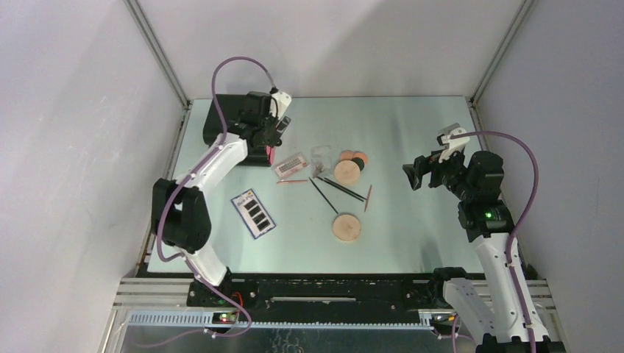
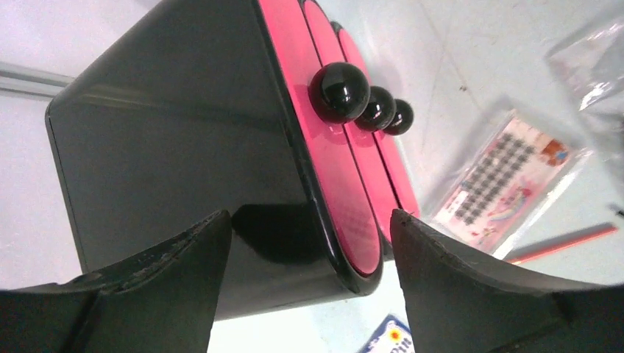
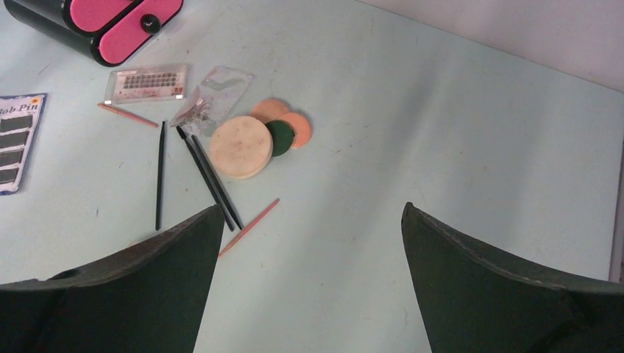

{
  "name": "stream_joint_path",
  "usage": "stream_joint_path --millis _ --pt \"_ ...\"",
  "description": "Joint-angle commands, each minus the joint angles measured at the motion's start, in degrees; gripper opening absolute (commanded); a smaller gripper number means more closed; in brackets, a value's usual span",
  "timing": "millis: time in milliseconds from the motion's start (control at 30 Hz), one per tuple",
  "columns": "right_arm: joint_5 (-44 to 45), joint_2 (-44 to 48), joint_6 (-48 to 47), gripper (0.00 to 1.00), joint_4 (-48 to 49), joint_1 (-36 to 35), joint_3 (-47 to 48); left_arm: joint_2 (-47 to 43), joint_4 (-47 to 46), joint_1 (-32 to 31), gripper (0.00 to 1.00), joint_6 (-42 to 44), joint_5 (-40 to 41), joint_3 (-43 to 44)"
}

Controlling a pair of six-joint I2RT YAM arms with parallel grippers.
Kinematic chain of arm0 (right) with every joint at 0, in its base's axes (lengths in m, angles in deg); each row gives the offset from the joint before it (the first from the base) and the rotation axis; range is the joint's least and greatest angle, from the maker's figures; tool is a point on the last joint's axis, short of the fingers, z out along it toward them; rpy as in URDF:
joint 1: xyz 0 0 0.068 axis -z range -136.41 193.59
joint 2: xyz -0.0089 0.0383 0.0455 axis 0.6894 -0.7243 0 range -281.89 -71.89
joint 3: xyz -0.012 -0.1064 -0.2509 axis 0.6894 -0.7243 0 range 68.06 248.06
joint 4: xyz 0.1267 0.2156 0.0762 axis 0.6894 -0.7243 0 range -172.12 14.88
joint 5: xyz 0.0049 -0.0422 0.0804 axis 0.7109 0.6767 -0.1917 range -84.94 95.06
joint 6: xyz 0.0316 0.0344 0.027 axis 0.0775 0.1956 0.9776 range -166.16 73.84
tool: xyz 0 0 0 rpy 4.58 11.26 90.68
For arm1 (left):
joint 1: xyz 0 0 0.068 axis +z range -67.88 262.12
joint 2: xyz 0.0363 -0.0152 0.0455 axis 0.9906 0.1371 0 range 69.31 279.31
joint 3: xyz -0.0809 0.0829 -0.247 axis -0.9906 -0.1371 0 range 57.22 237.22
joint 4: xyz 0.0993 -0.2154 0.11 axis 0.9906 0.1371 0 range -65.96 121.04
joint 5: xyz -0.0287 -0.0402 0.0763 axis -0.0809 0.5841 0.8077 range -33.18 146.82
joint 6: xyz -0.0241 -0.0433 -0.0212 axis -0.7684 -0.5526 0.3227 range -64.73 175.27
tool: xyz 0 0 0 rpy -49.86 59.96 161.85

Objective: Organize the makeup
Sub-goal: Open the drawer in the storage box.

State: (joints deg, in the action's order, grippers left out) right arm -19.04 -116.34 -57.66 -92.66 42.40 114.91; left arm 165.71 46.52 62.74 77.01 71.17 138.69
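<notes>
Finding two tan round discs (image 1: pixel 347 171) in the middle of the pale green table (image 1: pixel 412 132), one touching the peach rounds (image 1: pixel 346 155) and the dark-green round (image 1: pixel 357 161), one alone nearer the arms. Spotting thin black sticks (image 1: pixel 324 195) between them, pink sticks (image 1: pixel 367 197) close by, a clear packet (image 1: pixel 321 155), and a flat card with black strips (image 1: pixel 254 213) off to the left. Holding nothing in the left gripper (image 2: pixel 309 220), wide open beside the black box with pink drawers (image 2: pixel 184 147). Holding nothing in the right gripper (image 3: pixel 313 213), wide open above the table.
</notes>
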Motion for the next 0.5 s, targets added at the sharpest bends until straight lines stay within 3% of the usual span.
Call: stream_joint_path --millis 0,233,467 --pt "-1.5 0.0 -1.2 1.0 0.2 0.4 0.0 1.3 0.2 -0.1 0.81 5.8 5.4 3.4" --pt "-2.2 0.2 -1.3 1.0 -0.1 0.7 -0.1 -1.0 -0.4 -0.1 0.61 10.2 5.7 -2.6" --pt "-3.3 0.7 -1.3 1.0 -0.3 0.8 -0.1 -9.7 -1.6 0.0 0.57 13.7 2.5 -13.9"
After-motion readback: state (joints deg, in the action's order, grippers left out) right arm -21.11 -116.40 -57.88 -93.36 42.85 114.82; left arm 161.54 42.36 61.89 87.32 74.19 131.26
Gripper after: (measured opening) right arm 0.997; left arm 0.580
